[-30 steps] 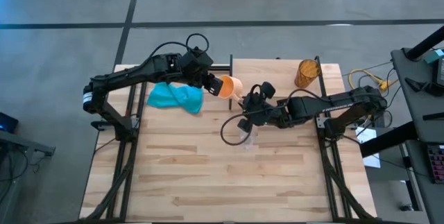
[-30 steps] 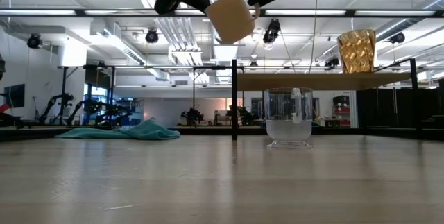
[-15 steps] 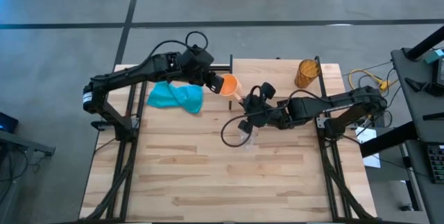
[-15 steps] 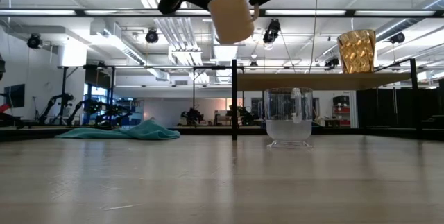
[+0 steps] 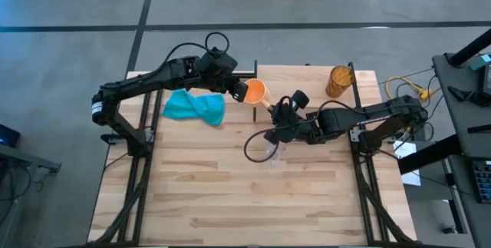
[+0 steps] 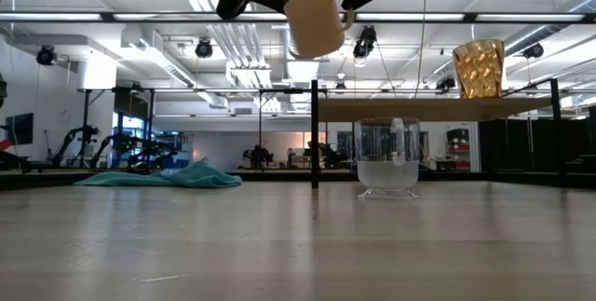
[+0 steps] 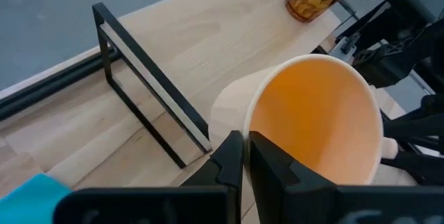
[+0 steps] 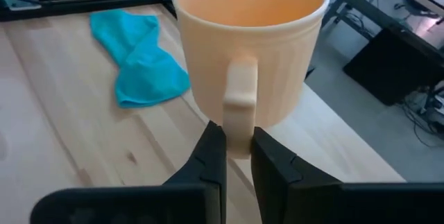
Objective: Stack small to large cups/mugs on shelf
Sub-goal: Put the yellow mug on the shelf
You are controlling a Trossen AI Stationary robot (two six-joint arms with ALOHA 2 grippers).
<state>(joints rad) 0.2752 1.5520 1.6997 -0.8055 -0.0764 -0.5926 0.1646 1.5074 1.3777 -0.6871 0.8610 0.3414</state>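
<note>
Orange mug (image 5: 254, 92) hangs in the air just over the near-left corner of the shelf (image 5: 299, 77), held from both sides at once; its mouth tips up and toward the left arm, its handle sticks out on the opposite side. The left claw (image 7: 244, 156) pinches the mug's rim wall, one finger inside and one outside, as the left wrist view shows; the right claw (image 8: 235, 149) is pressed together on the handle, one finger either side of it, seen plainly in the right wrist view. In the low view the mug (image 6: 317, 21) sits well above the shelf board (image 6: 438, 108), so the board lies below and to the right-arm side of the mug; the mug's axis is tilted, not upright.

My reading is that this is a hand-over, and that the move ahead turns on the right arm being the nearer one to the shelf; if so, the left claw must let go of the rim before the mug can be righted and lowered.

Farther out, the brown cup (image 5: 338, 81) stands upright at the shelf's far-right corner; the clear glass cup (image 6: 387, 157) stands on the table (image 5: 230, 179) below the right arm; the teal cloth (image 5: 194, 107) lies on the table under the left arm.
</note>
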